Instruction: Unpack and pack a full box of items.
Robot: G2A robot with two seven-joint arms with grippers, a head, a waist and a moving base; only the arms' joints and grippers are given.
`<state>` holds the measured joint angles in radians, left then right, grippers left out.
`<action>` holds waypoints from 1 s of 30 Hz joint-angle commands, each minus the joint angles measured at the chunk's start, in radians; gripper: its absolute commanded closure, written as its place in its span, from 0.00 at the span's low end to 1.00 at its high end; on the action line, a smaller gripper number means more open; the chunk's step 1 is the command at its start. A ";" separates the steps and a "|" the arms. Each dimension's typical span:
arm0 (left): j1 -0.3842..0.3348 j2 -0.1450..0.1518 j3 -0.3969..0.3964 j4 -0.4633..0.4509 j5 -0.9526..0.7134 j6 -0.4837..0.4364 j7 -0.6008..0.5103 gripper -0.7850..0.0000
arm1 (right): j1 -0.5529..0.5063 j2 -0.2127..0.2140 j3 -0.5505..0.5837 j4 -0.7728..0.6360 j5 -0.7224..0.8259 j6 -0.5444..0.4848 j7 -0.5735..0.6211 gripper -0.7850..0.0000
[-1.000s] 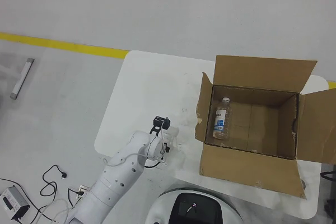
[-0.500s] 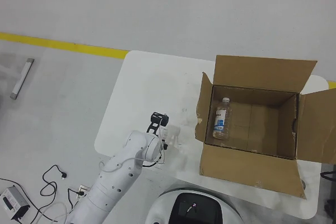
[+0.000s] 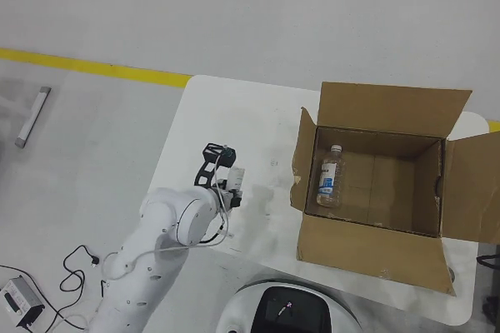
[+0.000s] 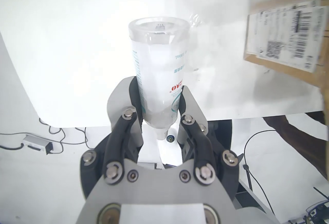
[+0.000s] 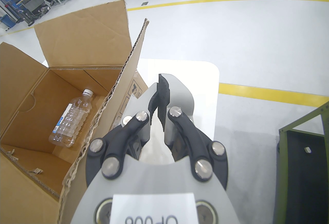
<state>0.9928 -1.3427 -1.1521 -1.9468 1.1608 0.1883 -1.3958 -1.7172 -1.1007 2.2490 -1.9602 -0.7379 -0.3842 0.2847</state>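
Left wrist view, left gripper (image 4: 160,106): clamps a clear bottle (image 4: 159,55) by its neck end, base outward, above the table (image 4: 64,16), clear of the box (image 3: 371,250); right gripper (image 5: 159,104): pinched closed, empty. Looks like packing; calls next for carrying over the box, lowering inside, then releasing.

You'll note a white arm (image 3: 177,233) with rounded joints. Your left gripper (image 4: 159,99): grey metal fingers (image 4: 119,99), black links, silver round-head screws. Your right gripper (image 5: 160,96): same build, ribbed black pads (image 5: 164,88), white label (image 5: 154,205) with dark print on its base.
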 commanded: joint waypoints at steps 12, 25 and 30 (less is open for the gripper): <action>-0.183 -0.009 0.001 -0.106 -0.179 -0.051 -0.061 1.00 | -0.048 -0.008 0.013 -0.043 0.025 0.018 -0.026 1.00; -0.271 -0.015 0.045 -0.116 -0.129 -0.041 -0.041 1.00 | -0.104 -0.022 0.034 -0.088 0.045 0.038 -0.062 1.00; -0.271 -0.015 0.045 -0.116 -0.129 -0.041 -0.041 1.00 | -0.109 -0.025 0.049 -0.105 0.046 0.059 -0.066 1.00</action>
<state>0.7221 -1.3575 -1.1071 -2.0624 1.0320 0.1475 -1.4367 -1.8261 -1.1253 2.2942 -2.0621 -0.6908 -0.3286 0.2196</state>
